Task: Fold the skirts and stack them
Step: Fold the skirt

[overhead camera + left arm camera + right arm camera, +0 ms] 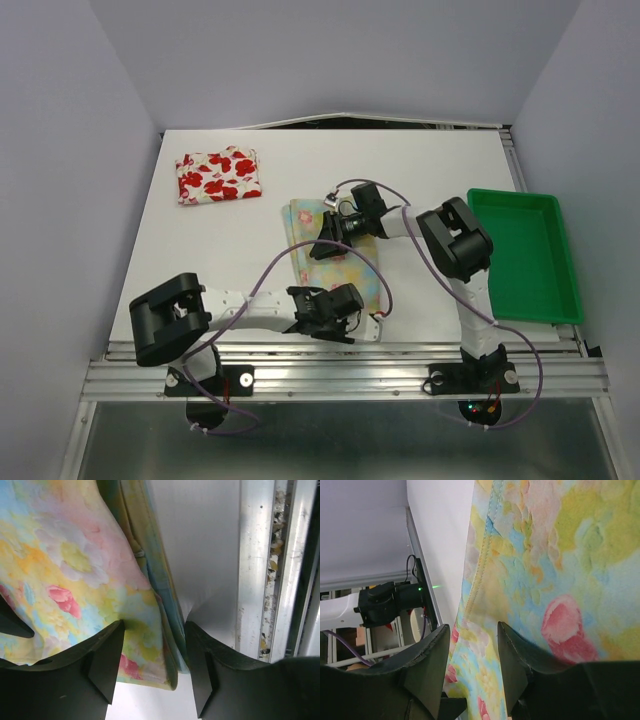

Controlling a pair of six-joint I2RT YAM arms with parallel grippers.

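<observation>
Folding of the pastel floral skirt (303, 228) looks to be the step in hand; it lies mid-table (230, 250), while the red-flowered skirt (218, 175) sits folded at the far left, well apart; the left gripper (154, 660) straddles the pastel skirt's near edge with its jaws apart, hem between them but not pinched; the right gripper (472, 645) is low over the cloth farther back, jaws partly apart, and I cannot tell whether it grips a layer or only hovers; to do this well, the left claw should take every layer of the hem before lifting, and both ends should travel together so the fold line comes straight; pinching the top layer alone would likely drag the skirt askew; the left wrist view shows the layered hem edges and the aluminium rail (255, 580) near them, detail the overhead view hides under the arm; only the overhead view shows both skirts and the green tray (560, 300) at the right
</observation>
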